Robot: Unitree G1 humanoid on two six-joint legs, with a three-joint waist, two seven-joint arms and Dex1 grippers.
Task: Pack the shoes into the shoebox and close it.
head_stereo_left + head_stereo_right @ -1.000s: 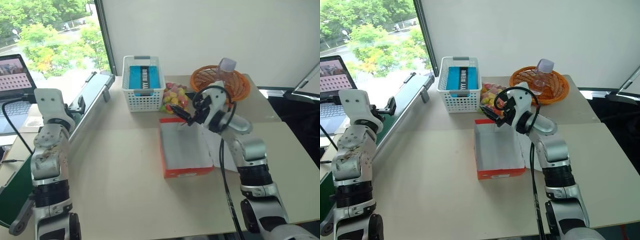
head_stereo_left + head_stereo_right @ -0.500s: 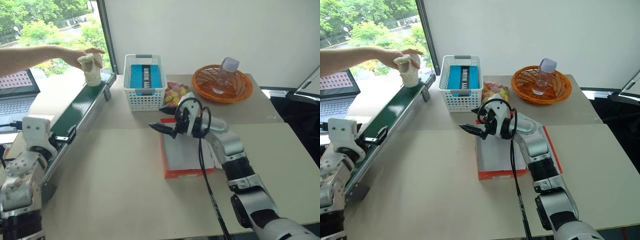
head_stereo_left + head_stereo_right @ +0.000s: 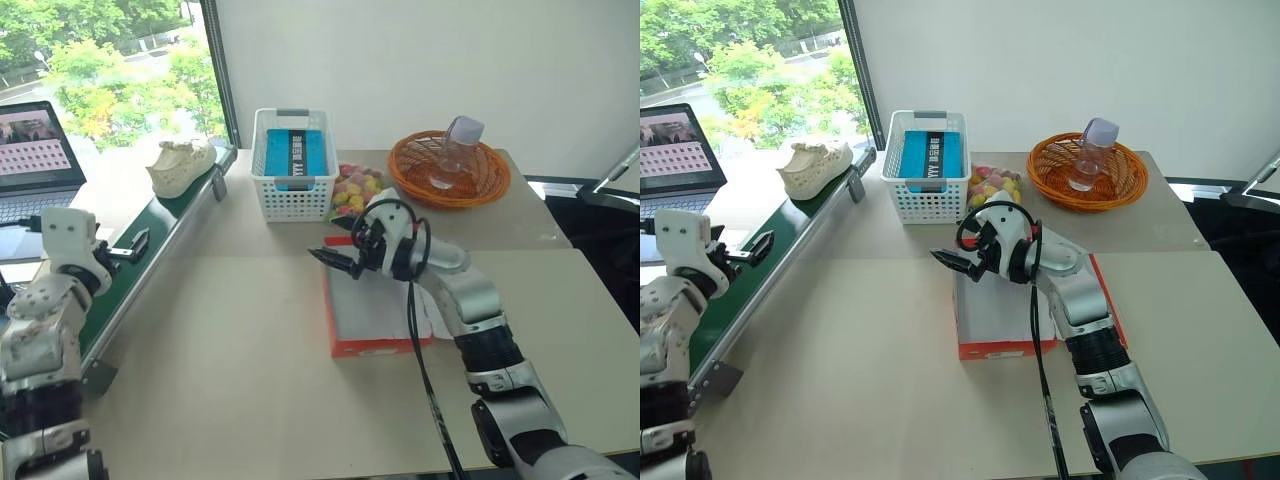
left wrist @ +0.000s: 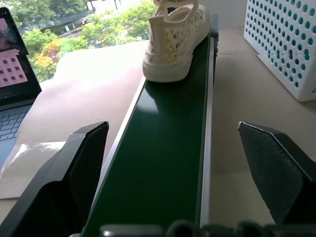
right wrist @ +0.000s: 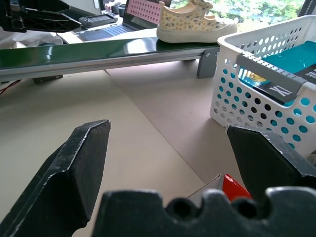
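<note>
One cream-white shoe (image 3: 181, 165) with a hole-dotted upper rests upright on the far end of the green conveyor belt (image 3: 150, 240). It also appears as the shoe (image 4: 175, 39) and the shoe (image 5: 195, 22). The red-orange shoebox (image 3: 345, 345) lies open on the table, white inside and with nothing in it. My right gripper (image 3: 335, 258) hovers open over the box's far left corner, pointing left toward the belt. My left gripper (image 4: 172, 127) is open and empty above the belt's near end, aimed along the belt at the shoe.
A white slatted basket (image 3: 292, 195) holding a blue box stands behind the shoebox, with a bag of coloured candies (image 3: 350, 190) beside it. An orange wicker basket (image 3: 480, 185) with a plastic bottle sits at the back right. A laptop (image 3: 35, 150) is left of the belt.
A person's hand that held the shoe above the belt's far end has gone, and the shoe now rests on the belt. My right gripper has swung left off the box's far edge.
</note>
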